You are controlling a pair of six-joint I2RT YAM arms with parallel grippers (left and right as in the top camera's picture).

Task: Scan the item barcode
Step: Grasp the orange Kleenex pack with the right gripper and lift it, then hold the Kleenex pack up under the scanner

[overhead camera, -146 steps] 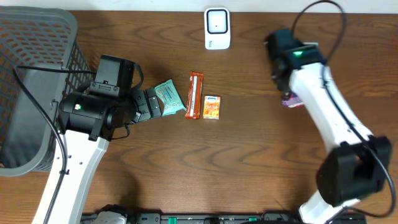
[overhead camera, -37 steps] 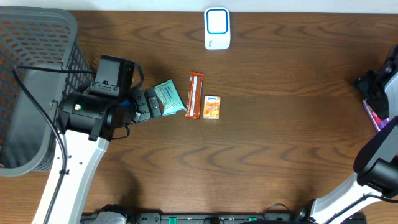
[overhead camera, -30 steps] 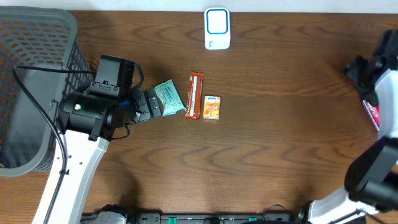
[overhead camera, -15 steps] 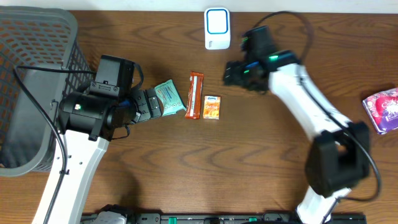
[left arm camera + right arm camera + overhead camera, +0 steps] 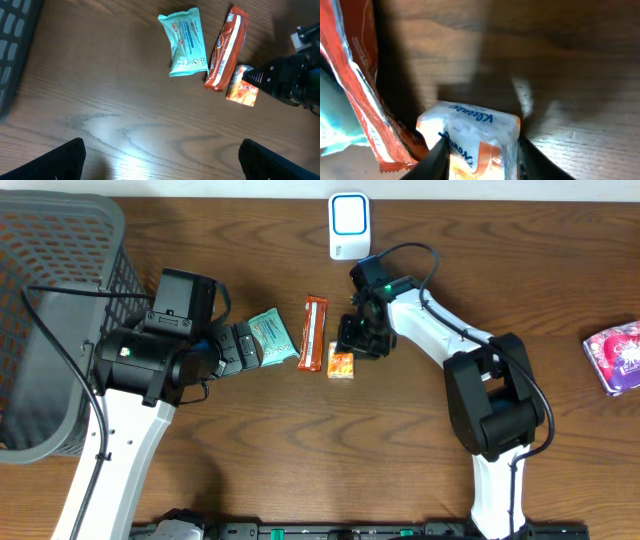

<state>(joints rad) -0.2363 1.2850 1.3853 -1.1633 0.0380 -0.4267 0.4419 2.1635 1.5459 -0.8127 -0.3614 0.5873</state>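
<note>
Orange pack (image 5: pixel 470 132) dead centre in my right pincer (image 5: pixel 480 156).
Pincer clamped on its two sides, narrow gap; left arm sits farther off.

Setting: your station is a robotics lab bench dressed as a shop checkout. Evidence, itemised: wood-grain table (image 5: pixel 300 450); white barcode scanner (image 5: pixel 349 225) at its far edge; grey mesh shopping basket (image 5: pixel 108 275) on your left; retail goods laid out (teal wipes packet (image 5: pixel 271 337), orange-red snack bar (image 5: pixel 314 333), Kleenex tissue pack (image 5: pixel 341 366), pink packet (image 5: pixel 618 357)); left arm (image 5: pixel 130 415) and right arm (image 5: pixel 440 330) rising from the near edge.
</note>
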